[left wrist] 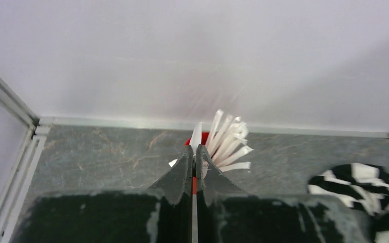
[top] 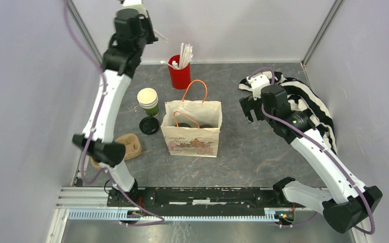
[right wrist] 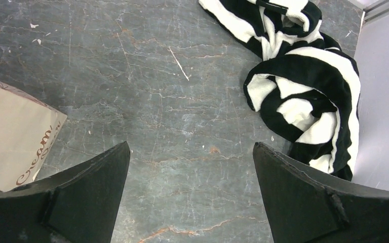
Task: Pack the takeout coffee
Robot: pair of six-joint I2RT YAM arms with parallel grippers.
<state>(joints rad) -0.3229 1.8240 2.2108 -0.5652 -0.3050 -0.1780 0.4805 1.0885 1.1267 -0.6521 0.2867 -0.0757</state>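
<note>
The takeout coffee stands inside an upright paper bag with orange handles. Only the two black lids show in the bag's mouth. My left gripper is raised high at the back, above and left of the red cup. In the left wrist view this gripper is shut on one thin white stick, with the other sticks fanned out behind. My right gripper hangs right of the bag. In its wrist view the right gripper is open over bare table.
A stack of lidless green cups and a loose black lid sit left of the bag. A brown cardboard carrier lies by the left arm. A black-and-white striped cloth lies at the right. Grey walls enclose the table.
</note>
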